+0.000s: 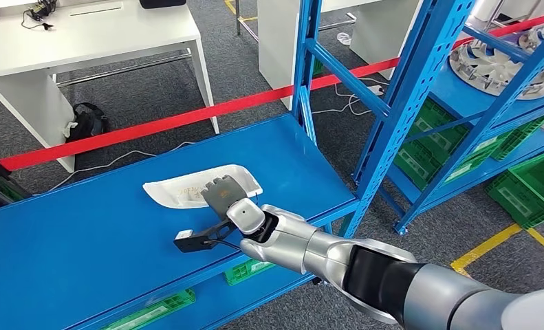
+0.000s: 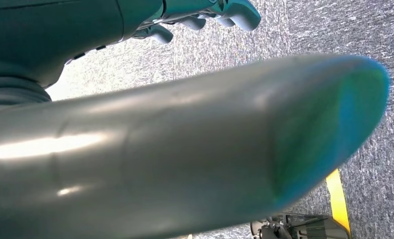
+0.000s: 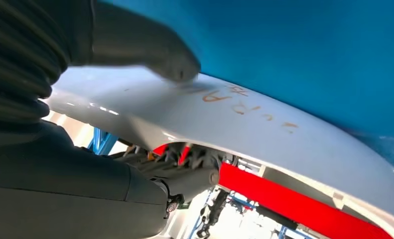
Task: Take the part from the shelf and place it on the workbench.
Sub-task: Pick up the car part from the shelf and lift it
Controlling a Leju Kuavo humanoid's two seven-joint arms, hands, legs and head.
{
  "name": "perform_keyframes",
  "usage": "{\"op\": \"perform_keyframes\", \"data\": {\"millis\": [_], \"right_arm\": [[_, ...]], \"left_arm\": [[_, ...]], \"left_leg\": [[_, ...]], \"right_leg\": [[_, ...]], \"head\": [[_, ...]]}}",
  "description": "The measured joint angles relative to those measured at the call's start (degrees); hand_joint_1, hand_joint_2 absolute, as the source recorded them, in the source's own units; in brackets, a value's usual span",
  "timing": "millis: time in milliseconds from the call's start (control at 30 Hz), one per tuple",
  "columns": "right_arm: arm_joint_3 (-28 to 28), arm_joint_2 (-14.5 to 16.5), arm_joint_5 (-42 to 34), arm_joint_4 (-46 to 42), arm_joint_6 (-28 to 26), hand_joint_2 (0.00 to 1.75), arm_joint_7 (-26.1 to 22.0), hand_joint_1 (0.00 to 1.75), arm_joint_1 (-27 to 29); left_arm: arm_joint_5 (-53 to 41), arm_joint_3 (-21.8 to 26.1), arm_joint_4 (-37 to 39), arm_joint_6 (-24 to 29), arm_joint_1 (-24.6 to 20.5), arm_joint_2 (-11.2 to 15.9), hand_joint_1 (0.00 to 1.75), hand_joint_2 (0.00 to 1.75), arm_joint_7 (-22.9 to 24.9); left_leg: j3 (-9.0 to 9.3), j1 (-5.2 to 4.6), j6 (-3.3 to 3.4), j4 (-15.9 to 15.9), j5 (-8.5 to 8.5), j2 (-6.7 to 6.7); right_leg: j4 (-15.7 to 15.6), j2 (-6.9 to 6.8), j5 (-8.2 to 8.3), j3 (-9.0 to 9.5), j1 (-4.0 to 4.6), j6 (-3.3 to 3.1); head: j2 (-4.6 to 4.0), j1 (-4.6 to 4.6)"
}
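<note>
The right arm reaches forward, its robot hand [image 1: 222, 194] gripping with thumb [image 3: 150, 50] on top.

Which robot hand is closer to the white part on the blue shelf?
Right. The right hand is on the white part, its thumb pressing the top. The left hand hangs down over grey carpet, away from the part.

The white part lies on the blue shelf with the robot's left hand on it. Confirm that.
Wrong arm: the head view shows the right hand on the white part, which does lie on the blue shelf. The right wrist view shows its thumb on it.
</note>
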Motion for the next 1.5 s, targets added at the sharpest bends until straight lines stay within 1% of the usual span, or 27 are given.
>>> {"op": "perform_keyframes", "data": {"millis": [400, 733, 867, 1167, 1500], "right_arm": [[0.00, -0.16, -0.15, -0.50, 0.14, 1.75, -0.24, 1.75, -0.75], [0.00, -0.16, -1.73, -0.51, 0.73, 1.75, -0.74, 1.75, -1.03], [0.02, -0.16, -2.25, -0.52, 1.10, 1.75, -1.16, 1.75, -1.18], [0.18, -0.18, -2.88, -0.52, 0.81, 1.75, -1.17, 1.75, -1.28], [0.26, -0.18, -4.09, -0.53, 0.09, 1.75, -1.18, 1.75, -1.10]], "left_arm": [[-0.04, 0.02, 0.00, 0.00, -0.01, 0.00, 0.00, 0.00, -0.04], [-0.16, 0.15, 0.00, -0.01, 0.00, 0.02, 0.00, 0.00, -0.43], [-0.24, 0.57, -0.01, -0.02, 0.01, 0.02, 0.00, 1.75, -0.76], [-0.84, 0.90, 0.00, -0.93, 0.13, 0.02, 0.00, 1.75, -2.29], [-1.23, 0.89, 0.00, -0.83, 0.20, 0.02, 0.00, 1.75, -2.39]], "left_leg": [[0.01, 0.00, 0.02, 0.00, -0.01, -0.01], [0.01, 0.00, 0.02, 0.04, -0.01, -0.01], [0.01, 0.00, 0.02, 0.03, -0.01, 0.00], [0.02, 0.00, 0.02, 0.03, -0.01, 0.01], [0.02, 0.00, 0.02, 0.04, -0.02, 0.01]], "right_leg": [[0.00, 0.00, -0.03, 0.04, 0.00, 0.03], [-0.01, 0.00, -0.02, 0.05, -0.01, 0.04], [-0.01, 0.00, -0.02, 0.05, 0.00, 0.04], [-0.01, 0.01, -0.02, 0.04, 0.00, 0.04], [-0.01, 0.01, -0.02, 0.04, 0.00, 0.04]], "head": [[0.00, 0.00], [0.00, 0.00], [0.00, 0.00], [0.00, 0.00], [0.00, 0.00]]}}
